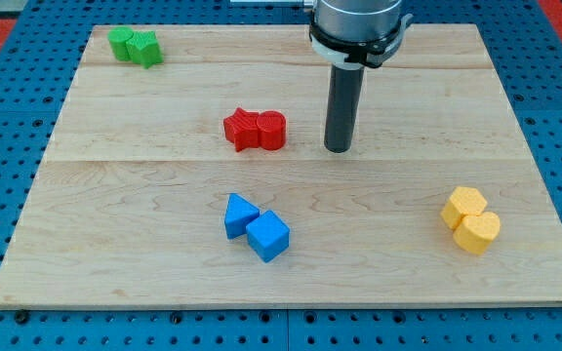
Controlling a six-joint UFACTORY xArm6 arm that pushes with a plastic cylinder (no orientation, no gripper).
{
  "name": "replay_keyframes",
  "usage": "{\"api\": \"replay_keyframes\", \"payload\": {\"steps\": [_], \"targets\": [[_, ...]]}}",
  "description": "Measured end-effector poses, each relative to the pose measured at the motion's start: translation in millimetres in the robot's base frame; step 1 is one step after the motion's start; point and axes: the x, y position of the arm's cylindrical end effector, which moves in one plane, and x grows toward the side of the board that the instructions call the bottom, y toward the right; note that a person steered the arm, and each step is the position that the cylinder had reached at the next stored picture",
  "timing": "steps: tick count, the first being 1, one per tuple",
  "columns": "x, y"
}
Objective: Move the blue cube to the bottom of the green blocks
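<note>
**A:** ok so where's the arm at? I see the straight dark rod coming down from the grey metal collar at the view's top, standing upright.

**B:** yep, plumb vertical. my tip [339, 149] sits on the pale wooden board [144, 273], right of centre in the upper half. It holds nothing and touches no block; there are no jaws to be wide or narrow, just a bare rod end.

**A:** nearest thing?

**B:** the pair of red blocks [256, 130], just to the view's left of my tip with a small gap. Exact shapes are hard to make out.

**A:** and the blue cube?

**B:** the blue cube [268, 235] is below and to the left of my tip, well apart, in the board's lower middle. It's turned diagonally, one corner pointing at the view's bottom, so no real long axis. Glossy bright blue, lighter top face, darker sides. It touches a blue wedge-like block [239, 214] on its upper left.

**A:** green ones?

**B:** two green blocks [135, 46] touching at the top left corner, far from the cube. Two yellow blocks [471, 220] sit together at the right.
</note>
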Motion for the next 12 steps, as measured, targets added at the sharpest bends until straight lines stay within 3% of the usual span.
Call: {"api": "replay_keyframes", "payload": {"steps": [3, 9, 11, 12], "targets": [[1, -38], [28, -25], [32, -116], [44, -93]]}}
